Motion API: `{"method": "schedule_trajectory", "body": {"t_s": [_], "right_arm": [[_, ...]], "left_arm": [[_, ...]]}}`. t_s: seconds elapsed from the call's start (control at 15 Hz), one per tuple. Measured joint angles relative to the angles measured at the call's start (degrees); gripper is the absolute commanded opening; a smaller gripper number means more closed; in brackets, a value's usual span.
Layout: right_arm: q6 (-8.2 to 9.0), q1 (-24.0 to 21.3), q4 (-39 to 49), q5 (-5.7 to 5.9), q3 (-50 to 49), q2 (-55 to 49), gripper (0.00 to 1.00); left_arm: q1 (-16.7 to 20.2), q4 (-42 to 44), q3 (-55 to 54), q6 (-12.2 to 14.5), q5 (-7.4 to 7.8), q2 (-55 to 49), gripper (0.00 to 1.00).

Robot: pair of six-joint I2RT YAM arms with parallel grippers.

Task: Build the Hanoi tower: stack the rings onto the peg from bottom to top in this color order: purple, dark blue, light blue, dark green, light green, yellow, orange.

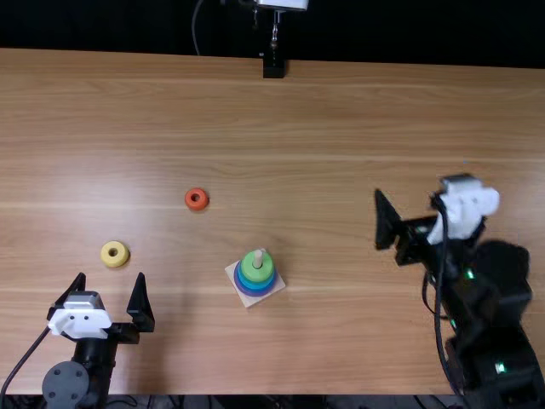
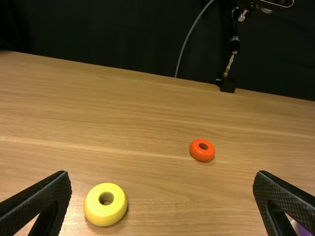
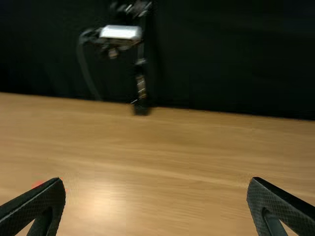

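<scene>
Left claw: the left claw (image 1: pixel 111 274) is released, jaws spread wide and holding nothing, at the near left of the surface (image 1: pixel 324 128).
Right claw: the right claw (image 1: pixel 415 187) is also released, its jaws well apart with nothing between them, off to the right of the tower.
Tower: well to the left claw's right; a square board (image 1: pixel 248 301) bears the peg (image 1: pixel 258 256), with a purple ring (image 1: pixel 253 293) lowest, blue rings above it and a light green ring (image 1: pixel 257 275) on top. Whether a dark green ring sits beneath that one, I cannot tell.
Yellow ring: the yellow ring (image 2: pixel 98 212) lies flat just ahead of the left claw.
Orange ring: the orange ring (image 2: pixel 205 157) lies flat farther ahead of the left claw and to its right, beyond the tower from the near edge.
Step in hand: adding yellow, it seems; the tower looks built up to light green, so only yellow and orange remain.
Next move: the left claw should lower around the yellow ring, close on its sides, lift it above the peg tip and carry it rightward to the tower. Orange goes last.
Risk: little peg stands above the light green ring, so a poorly centred ring could catch or tip.
</scene>
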Motion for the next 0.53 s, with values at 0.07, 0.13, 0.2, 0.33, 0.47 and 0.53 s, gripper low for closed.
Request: {"method": "schedule_trajectory", "body": {"t_s": [0.07,0.13,0.2,0.33,0.47,0.53], "right_arm": [[-3.06,-2.5,3.4,-0.02,-5.2,-4.8,1.00],[-6.40,-5.2,5.3,0.02,-10.9,-9.9,1.00],[-8.63,-7.0,5.8,0.00,-16.5,-14.6,1.00],[-10.86,-8.9,5.4,0.02,-26.5,-21.7,1.00],[-11.72,-9.0,5.4,0.04,-34.4,-30.0,1.00],[-11.87,-9.0,5.6,0.11,-37.2,-34.3,1.00]], "left_arm": [[0.0,0.0,0.0,0.0,0.02,0.0,1.00],[0.0,0.0,0.0,0.0,0.02,0.0,1.00],[0.0,0.0,0.0,0.0,0.02,0.0,1.00],[0.0,0.0,0.0,0.0,0.04,0.0,1.00],[0.0,0.0,0.0,0.0,0.02,0.0,1.00],[0.0,0.0,0.0,0.0,0.02,0.0,1.00]]}}
